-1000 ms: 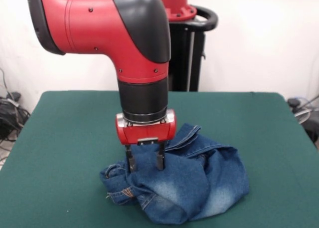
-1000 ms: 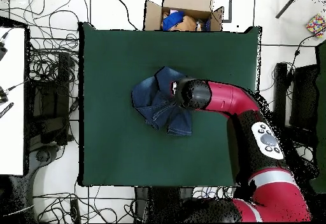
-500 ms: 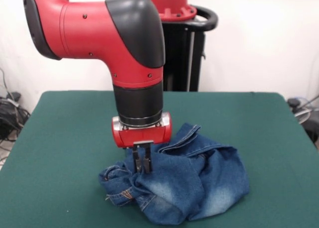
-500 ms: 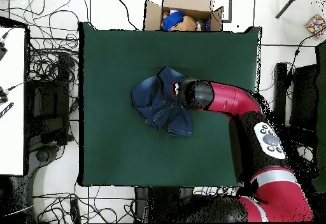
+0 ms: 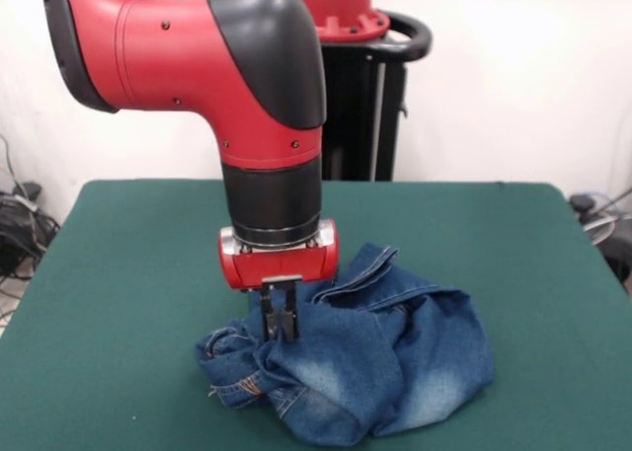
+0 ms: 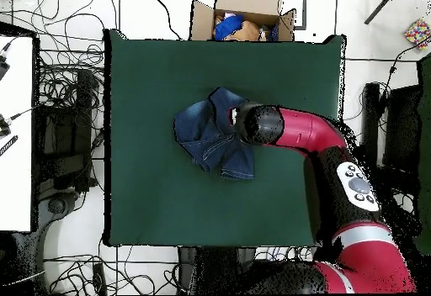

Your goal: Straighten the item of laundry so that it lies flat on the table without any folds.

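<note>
We see the jeans (image 5: 360,367) bunched in a rumpled heap, not flat, lying roughly mid-counter in the overhead view (image 6: 210,137), well clear of all four edges of the green counter (image 5: 128,273). In the front view the heap's lower edge almost reaches the bottom of the frame, and the counter's near edge is cut off. The tool (image 5: 280,318) comes straight down on the heap, fingers drawn together and narrow, pinching a raised fold of denim on the side of the heap with tan-stitched seams. We can't see how much cloth is between the tips. From overhead the arm's black wrist cap (image 6: 259,125) covers the tool and part of the jeans. A cardboard box (image 6: 244,19) sits beyond one counter edge; its contents are hard to make out.
</note>
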